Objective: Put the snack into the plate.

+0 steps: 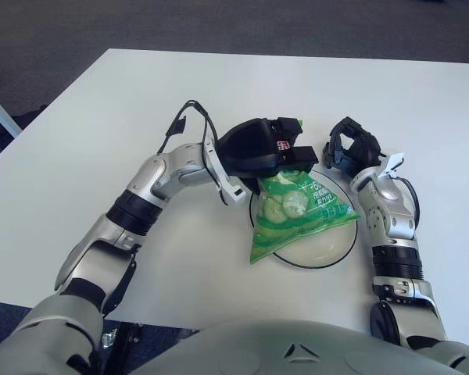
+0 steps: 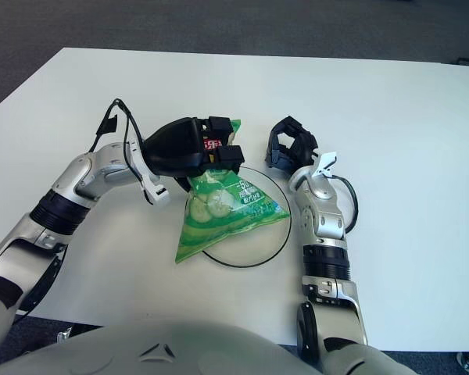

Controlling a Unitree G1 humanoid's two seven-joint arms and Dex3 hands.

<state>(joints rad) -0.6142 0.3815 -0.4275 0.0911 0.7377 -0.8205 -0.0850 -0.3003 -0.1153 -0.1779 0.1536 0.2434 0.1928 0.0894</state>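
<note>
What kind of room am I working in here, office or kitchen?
Probably an office or lab, not a kitchen: a plain white table on dark carpet, bare apart from the plate and the snack bag that the left robot hand holds over it.

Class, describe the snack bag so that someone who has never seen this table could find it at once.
Start at the white table, then find the round white plate with a dark rim near its front edge. The snack bag hangs over it from the left hand: the only bright green thing, printed with cucumber slices.
</note>
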